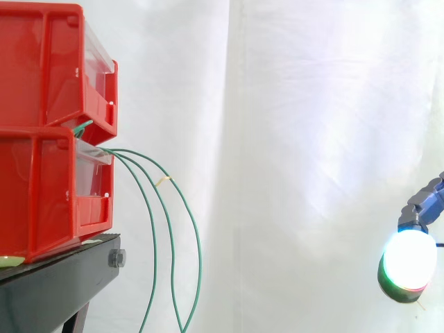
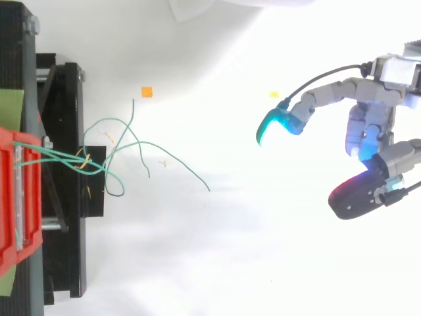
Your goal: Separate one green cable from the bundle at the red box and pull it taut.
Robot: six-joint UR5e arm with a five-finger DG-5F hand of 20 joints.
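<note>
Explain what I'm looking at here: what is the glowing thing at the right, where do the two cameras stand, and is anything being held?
The glowing blob is a fingertip pad of a robot's hand; the glow is its own, not a lamp. One picture is taken from the side, level with the work, the other from above. Two red bins are stacked on a black stand before a white curtain. Several thin green cables come out at the bins' front and hang down loose. The hand is well apart from them, its fingers relaxed and open, holding nothing.
</note>
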